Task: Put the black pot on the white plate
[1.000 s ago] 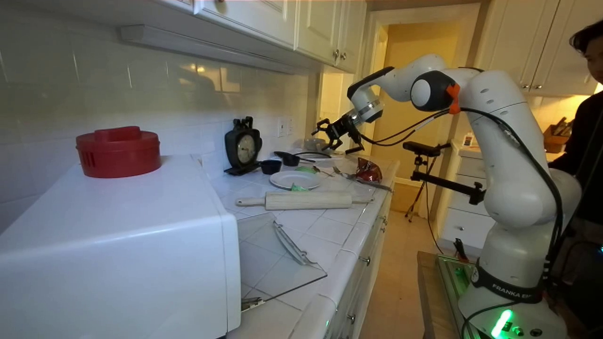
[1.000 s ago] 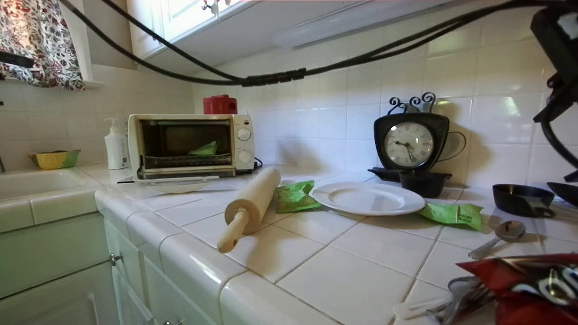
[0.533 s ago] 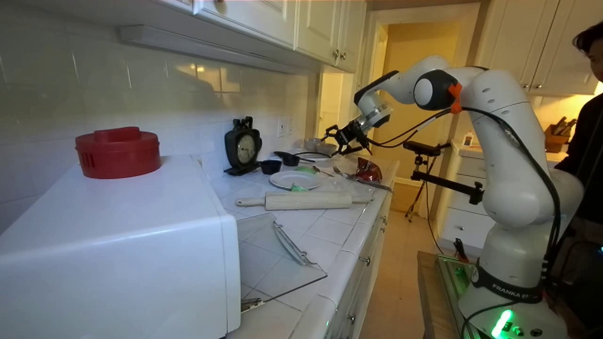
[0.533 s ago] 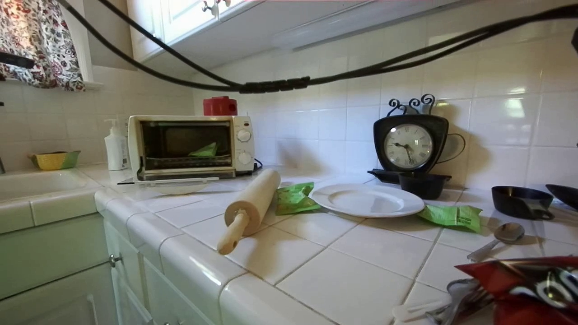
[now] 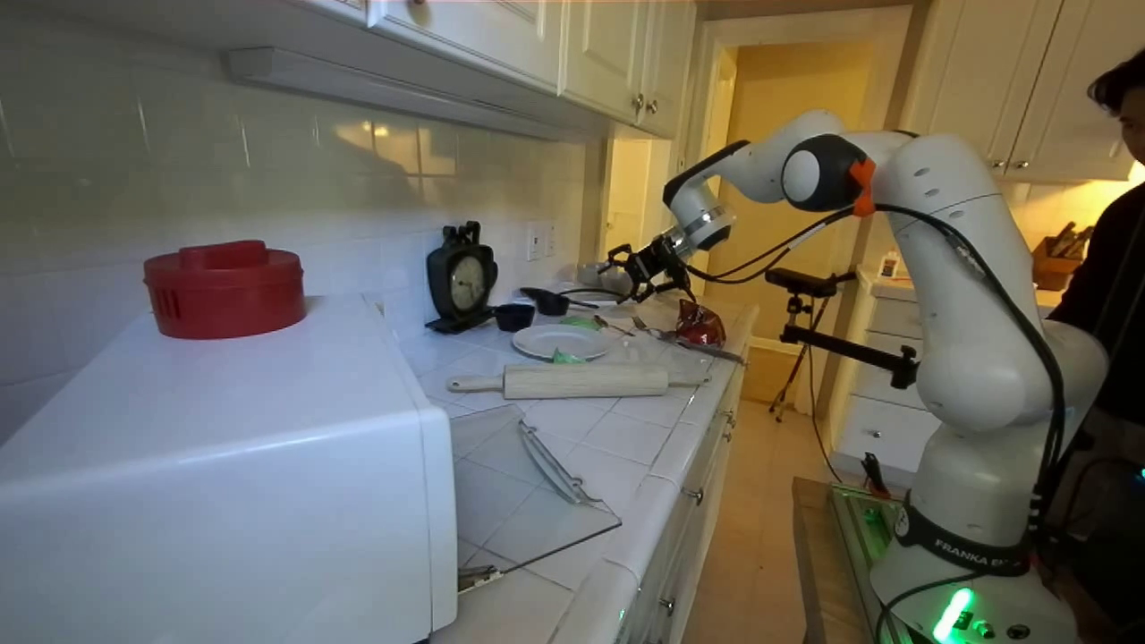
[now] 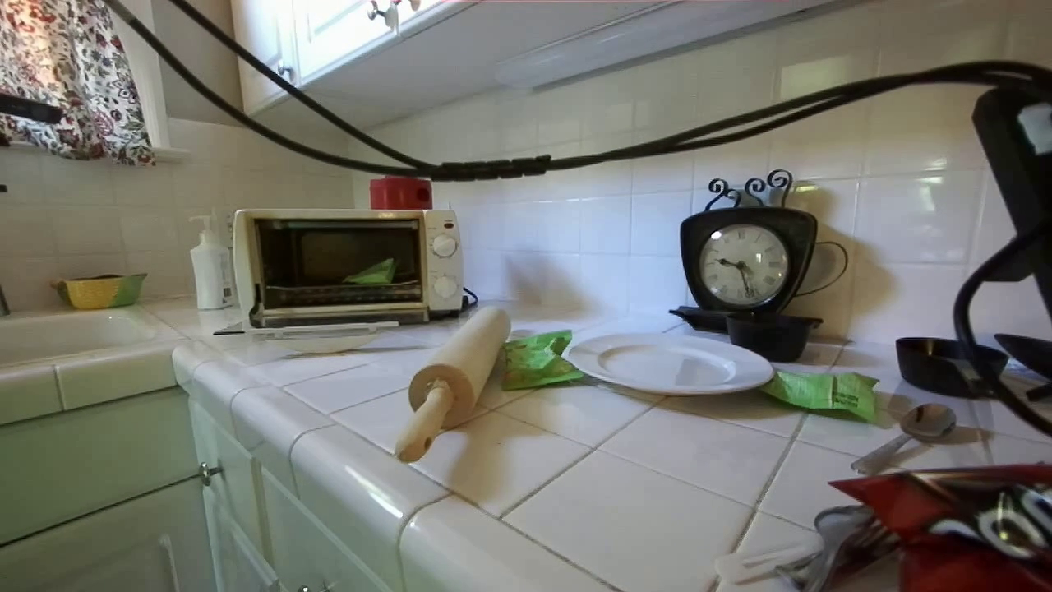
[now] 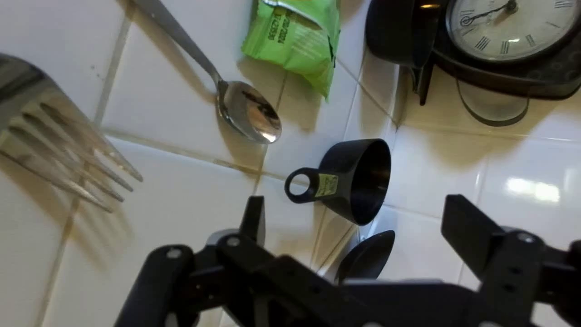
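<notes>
Nearest in my wrist view, the black two-fingered gripper [image 7: 356, 213] hangs over the white tiled counter [image 7: 181, 204], its fingers spread well apart. Below lie a shiny metal fork [image 7: 54, 122] and, past it, a shiny metal spoon [image 7: 248, 111]. Near the spoon, a small squat black pot with a ring-ended handle [image 7: 352, 181] sits on the tiles. Farther on, a second small black pot [image 6: 771, 339] stands right in front of a black-framed clock with a white dial [image 6: 746, 263]; which of the two is the task's, I can't tell. Just beside that pot, the flat round white plate [image 6: 670, 366] lies between crinkled green packets [image 6: 828, 393]. Farther off are a pale wooden rolling pin [image 6: 462, 362] and a white toaster oven [image 6: 445, 263] topped by a round red container [image 6: 400, 194].
</notes>
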### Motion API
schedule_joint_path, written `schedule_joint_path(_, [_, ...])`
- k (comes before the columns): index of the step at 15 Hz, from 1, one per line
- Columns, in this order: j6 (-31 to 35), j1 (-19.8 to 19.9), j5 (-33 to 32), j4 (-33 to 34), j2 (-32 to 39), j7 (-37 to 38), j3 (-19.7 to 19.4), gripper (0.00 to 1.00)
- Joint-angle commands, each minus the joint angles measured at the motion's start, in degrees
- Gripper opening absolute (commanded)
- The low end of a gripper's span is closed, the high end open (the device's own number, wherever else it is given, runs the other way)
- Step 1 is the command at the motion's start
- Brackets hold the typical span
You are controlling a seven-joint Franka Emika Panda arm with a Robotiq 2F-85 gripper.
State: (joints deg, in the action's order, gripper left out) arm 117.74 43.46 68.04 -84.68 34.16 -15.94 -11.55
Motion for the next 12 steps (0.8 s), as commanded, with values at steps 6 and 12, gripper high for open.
schedule_joint_path(6, [1.47, -0.62, 1.49, 3.05, 3.12, 1.38, 0.4, 1.0])
schedule_joint_path(12, [2.16, -1.41, -0.59, 1.19, 2.24, 2.25, -0.65, 1.0])
